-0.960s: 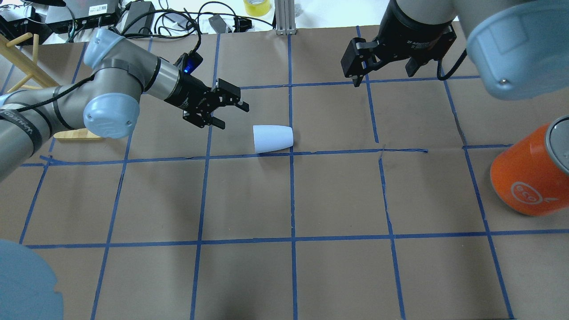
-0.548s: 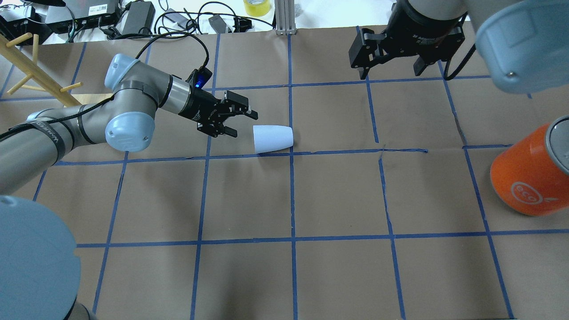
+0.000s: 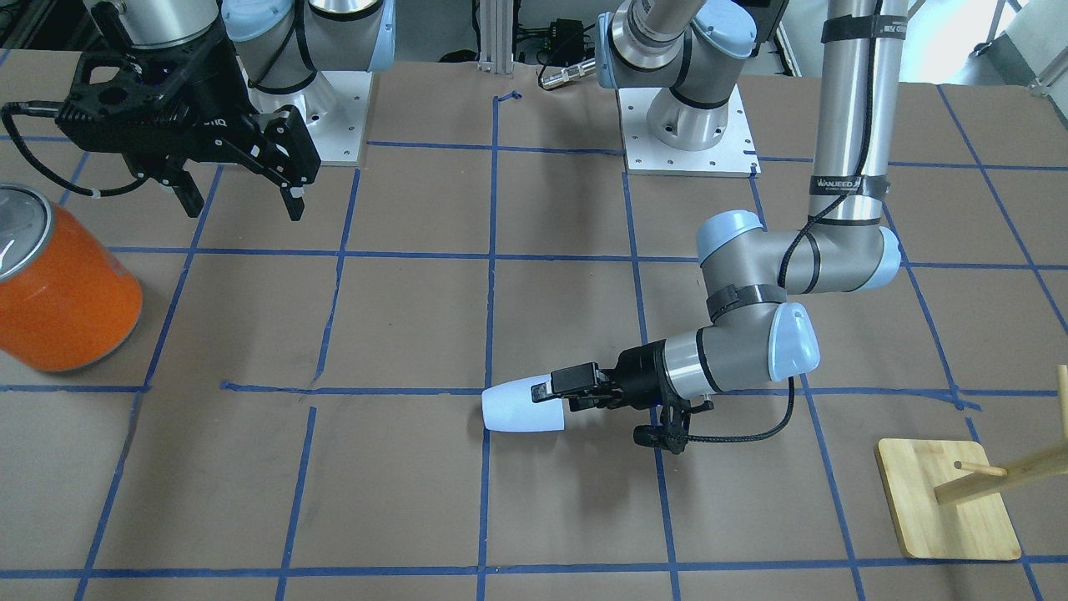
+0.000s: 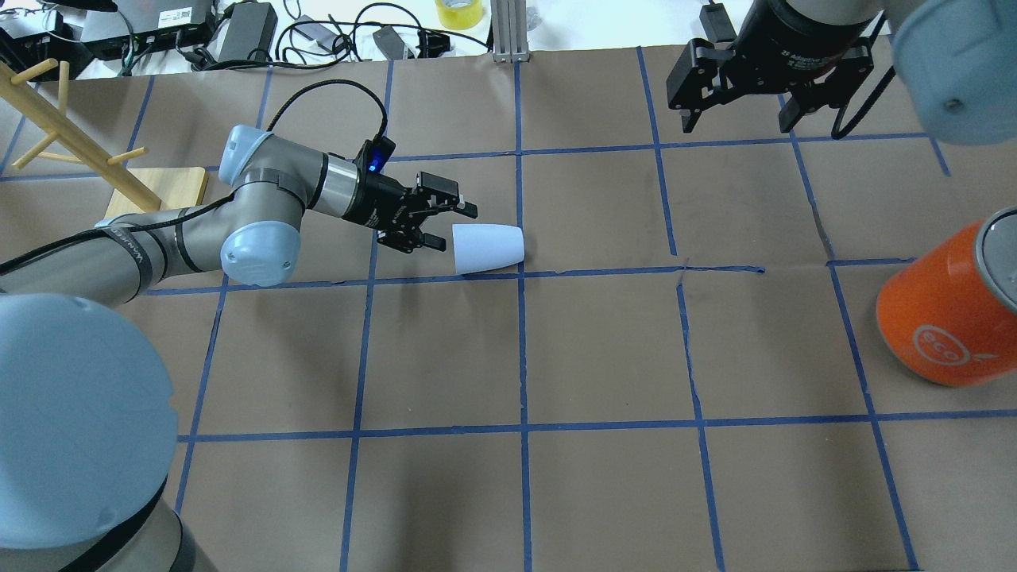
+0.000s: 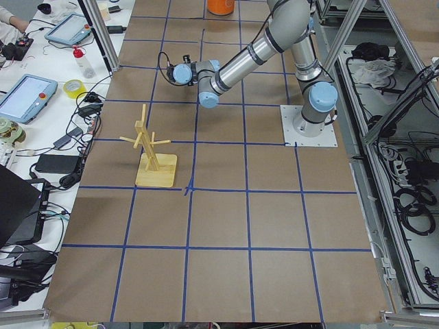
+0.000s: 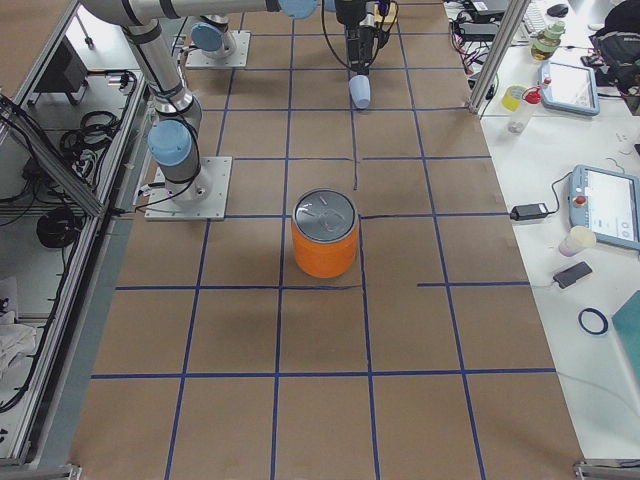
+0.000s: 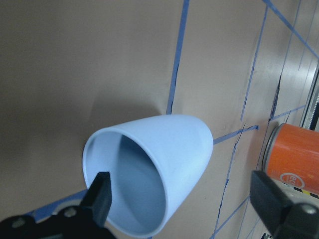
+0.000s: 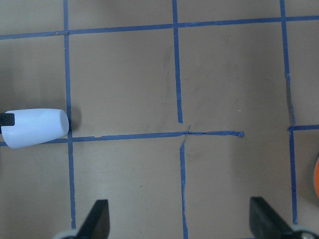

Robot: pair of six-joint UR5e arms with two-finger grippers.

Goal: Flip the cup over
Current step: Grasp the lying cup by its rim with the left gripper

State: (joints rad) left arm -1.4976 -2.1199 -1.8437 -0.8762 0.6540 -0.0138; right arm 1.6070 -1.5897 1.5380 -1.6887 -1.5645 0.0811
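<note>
The cup (image 4: 487, 248) is a small pale blue-white tumbler lying on its side on the brown table, with its mouth turned toward my left gripper. It also shows in the front view (image 3: 521, 407), the right wrist view (image 8: 35, 128) and the right-side view (image 6: 360, 92). My left gripper (image 4: 457, 226) is open and low at the cup's rim. In the left wrist view the cup (image 7: 164, 164) fills the middle, with one finger (image 7: 99, 194) in front of its mouth and the other out to the side. My right gripper (image 4: 739, 119) is open and empty, high over the far right.
A large orange can (image 4: 945, 310) with a silver lid stands at the right edge, and also shows in the front view (image 3: 58, 292). A wooden peg rack (image 4: 79, 151) on a square base stands at the far left. Blue tape lines grid the table.
My left gripper has moved right and down until its open fingers reach the cup's mouth. My right gripper has drawn back to the right. The cup has not moved.
</note>
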